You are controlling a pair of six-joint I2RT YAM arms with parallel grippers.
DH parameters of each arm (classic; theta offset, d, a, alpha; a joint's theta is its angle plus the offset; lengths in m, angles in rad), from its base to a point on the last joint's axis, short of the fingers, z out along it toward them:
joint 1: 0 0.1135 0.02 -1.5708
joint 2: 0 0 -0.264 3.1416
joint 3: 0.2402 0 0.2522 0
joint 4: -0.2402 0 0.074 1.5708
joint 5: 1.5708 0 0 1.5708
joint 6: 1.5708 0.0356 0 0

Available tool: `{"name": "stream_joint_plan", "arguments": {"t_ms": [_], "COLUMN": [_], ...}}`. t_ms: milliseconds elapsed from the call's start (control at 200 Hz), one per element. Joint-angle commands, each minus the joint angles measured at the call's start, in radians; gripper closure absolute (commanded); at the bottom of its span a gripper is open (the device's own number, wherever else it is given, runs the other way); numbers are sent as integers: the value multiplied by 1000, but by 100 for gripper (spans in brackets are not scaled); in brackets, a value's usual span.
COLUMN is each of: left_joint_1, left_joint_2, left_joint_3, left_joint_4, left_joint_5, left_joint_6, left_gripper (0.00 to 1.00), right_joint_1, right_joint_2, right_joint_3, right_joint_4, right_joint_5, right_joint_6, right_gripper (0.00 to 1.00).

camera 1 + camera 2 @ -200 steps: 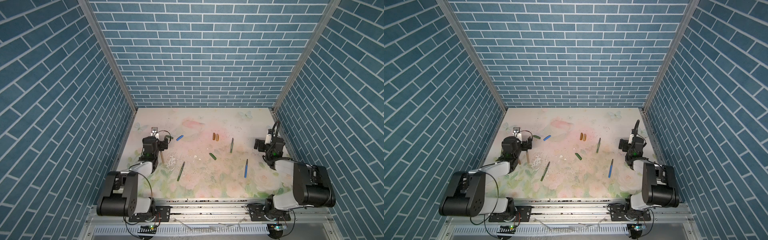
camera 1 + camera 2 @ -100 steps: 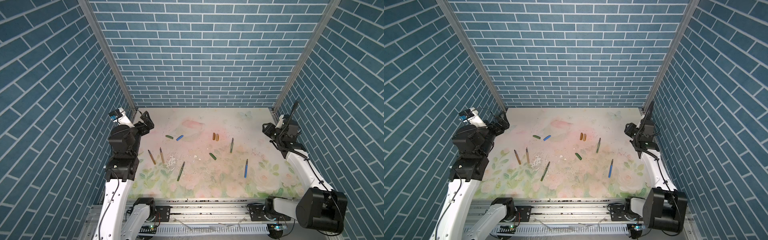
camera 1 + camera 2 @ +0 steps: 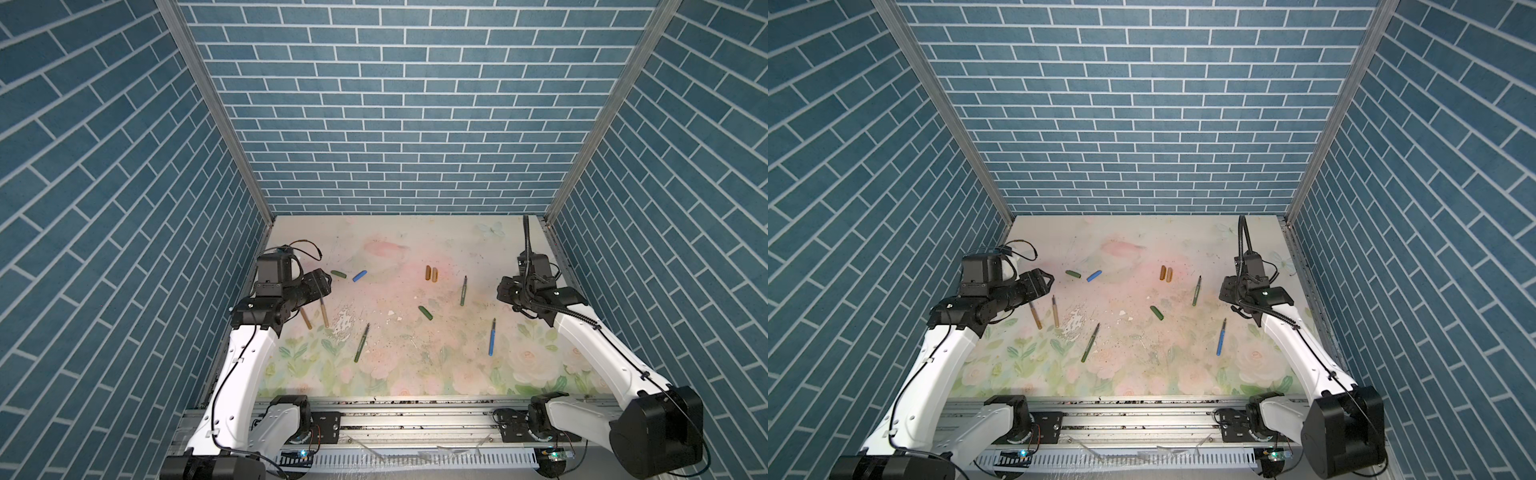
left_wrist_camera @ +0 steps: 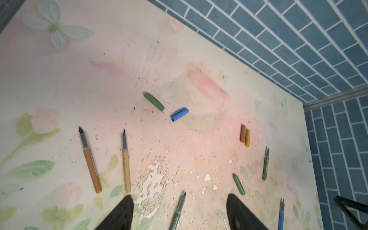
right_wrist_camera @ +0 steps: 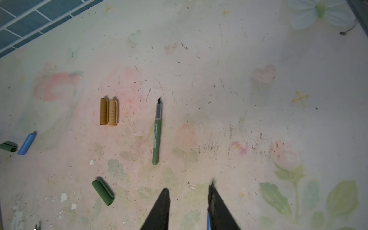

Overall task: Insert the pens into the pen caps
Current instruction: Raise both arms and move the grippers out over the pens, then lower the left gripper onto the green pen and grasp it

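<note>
While both arms are reaching in over the desk [image 3: 415, 365], the five pens and five caps are lying loose and uncapped in both top views. The left pincer [image 3: 324, 286] is hanging by the dark tips of the orange-brown pen [image 3: 306, 319] and the tan pen [image 3: 323, 312], which are lying side by side. Just beyond it, the left green cap [image 3: 338, 274] and blue cap [image 3: 359, 276] are lying nearly end to end. The amber cap [image 3: 428, 273] and tan cap [image 3: 434, 274] are touching near the middle, with the middle green cap [image 3: 425, 312] nearer the camera. The right pincer [image 3: 1225, 291] is hovering to the right of the far green pen [image 3: 1196, 291], and the blue pen [image 3: 1221, 336] and near green pen [image 3: 1090, 343] are lying closer to the front.

In the left wrist view, the left pincer's fingers [image 4: 119, 215] are standing wide apart and gripping nothing, with the near green pen's tip showing between them.

In the right wrist view, the right pincer's fingers [image 5: 159, 209] are standing a narrow gap apart, empty, and pointing toward the far green pen, with a sliver of the blue pen showing beside one finger.
</note>
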Motion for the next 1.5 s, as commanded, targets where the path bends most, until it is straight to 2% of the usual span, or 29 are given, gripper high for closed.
{"name": "stream_joint_plan", "arguments": {"t_ms": [0, 45, 135, 200, 280, 320, 375, 440, 510, 585, 845, 1100, 1495], "left_joint_1": [-1, -1, -1, -1, -5, -19, -58, -156, -242, -294, -493, -541, -617], "left_joint_2": [-56, -71, -67, -47, -6, 14, 35, 55, 85, 119, 263, 416, 455], "left_joint_3": [-40, -56, -73, -79, -75, -67, -52, -36, -26, -31, -37, -18, -139], "left_joint_4": [-6, 1, 18, 31, 8, -15, -55, -96, -119, -134, -169, -200, -73], "left_joint_5": [33, 10, 44, 91, 120, 123, 76, -18, -74, -97, -196, -235, -296], "left_joint_6": [-39, -66, -62, -51, -42, -26, -8, 7, 11, 13, 14, 33, -37], "left_gripper": [22, 22, 22, 28, 33, 34, 35, 35, 34, 36, 41, 50, 63], "right_joint_1": [11, 12, 12, 12, 11, 12, 12, 17, 24, 34, 67, 82, 95], "right_joint_2": [-59, -58, -44, -34, -31, -22, 6, 35, 44, 49, 35, 21, 11], "right_joint_3": [-38, -36, -36, -28, -28, -24, 8, 38, 48, 56, 50, 43, 23], "right_joint_4": [19, 28, 69, 75, 103, 103, 72, 43, 42, 37, 11, -18, -15], "right_joint_5": [137, 113, 39, -10, -132, -154, -192, -234, -247, -243, -232, -244, -239], "right_joint_6": [9, -1, -21, -9, -56, -53, -61, -72, -72, -71, -74, -67, -56], "right_gripper": [65, 64, 57, 58, 64, 69, 76, 87, 91, 94, 94, 96, 97]}}
